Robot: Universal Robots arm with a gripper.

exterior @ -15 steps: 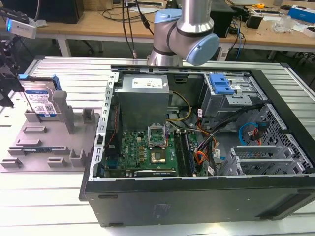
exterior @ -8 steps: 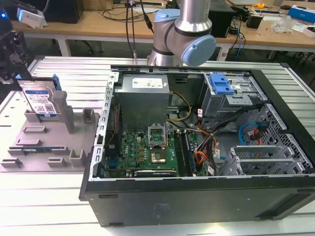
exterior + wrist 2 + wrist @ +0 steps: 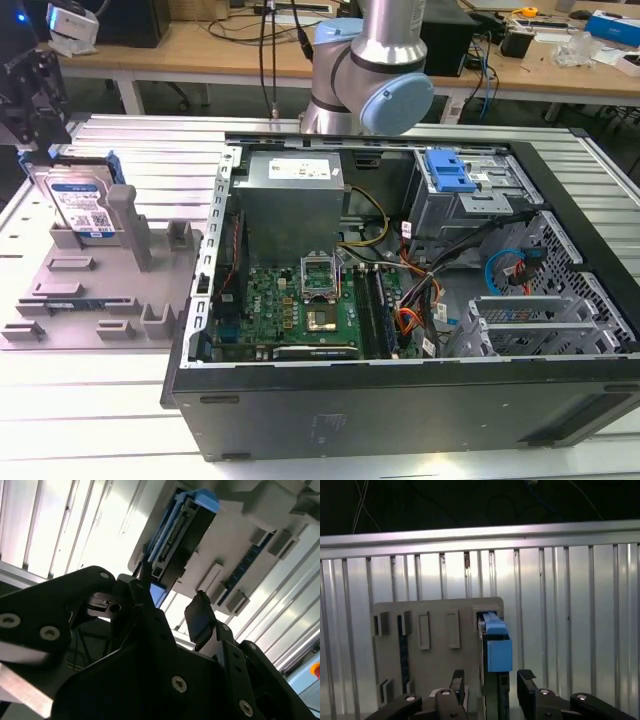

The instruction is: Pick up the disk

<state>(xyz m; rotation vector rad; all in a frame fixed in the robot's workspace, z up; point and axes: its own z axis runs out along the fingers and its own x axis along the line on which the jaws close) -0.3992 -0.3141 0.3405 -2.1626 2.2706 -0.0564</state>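
**A:** What surface is the work on, and what room is it?

**B:** A wide counter (image 3: 100, 420) of ribbed, silver metal slats. It stands in a workshop. Behind it run pale wooden benches (image 3: 200, 50) strewn with cables and small boxes. The base of a silver and light blue robot arm (image 3: 375, 60) rises at the back of the counter.

**A:** What sits on the counter?

**B:** A black computer case (image 3: 400, 300) lies open in the middle, showing a green circuit board, a grey power supply and bundled wires. At the exterior view's left, just beside the case, lies a grey plastic fixture tray (image 3: 90, 300) with raised posts and slots.

**A:** Where is the disk?

**B:** The disk (image 3: 85, 205) stands upright on its edge in a slot at the far end of the tray. It is silver with a blue-and-white label and blue side rails.

**A:** And the tool?

**B:** In the first wrist view the black tool (image 3: 492, 677) hangs above the disk's top edge. Its fingers (image 3: 526, 680) are spread wide, one to each side of the blue rail, and they grip nothing.
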